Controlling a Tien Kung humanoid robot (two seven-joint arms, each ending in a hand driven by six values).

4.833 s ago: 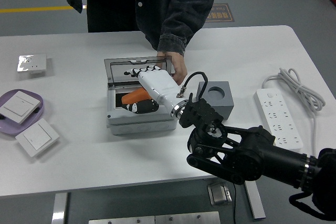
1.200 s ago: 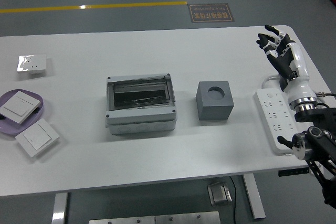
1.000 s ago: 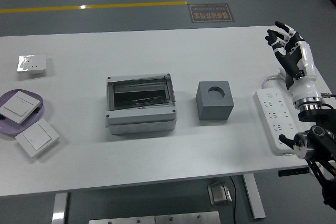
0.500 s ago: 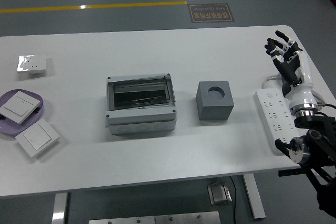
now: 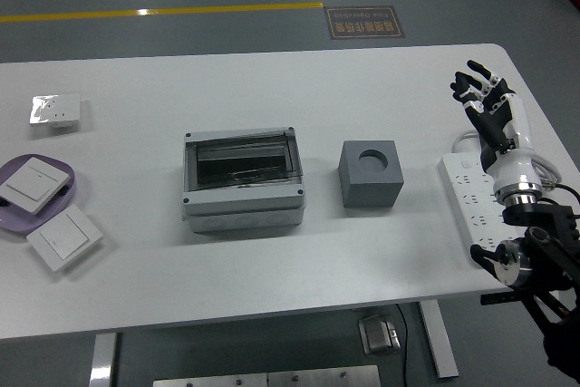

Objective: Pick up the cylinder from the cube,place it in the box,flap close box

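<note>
Here the white table fills most of the view, its far right corner rounded. The grey box is the biggest thing on it and sits near the middle of the table, a little toward the near edge, with its clear flap lying flat down over the top. Through the flap only dark shapes and glare show, so the cylinder cannot be made out; it is not on the cube. The right arm comes up from the table's near right corner and reaches along the right edge, ending in the right hand, which hovers above the table with its fingers spread loose and nothing in them. The white power strip lies along the right edge under that arm, its cable looping just beyond it. The grey cube stands just right of the box, apart from it, and the round hollow in its top face is bare. By the left edge a purple plate carries a white switch plate, and a second white switch plate lies on the table just nearer the front edge. A small shiny wrapped piece rests toward the far left corner.
</note>
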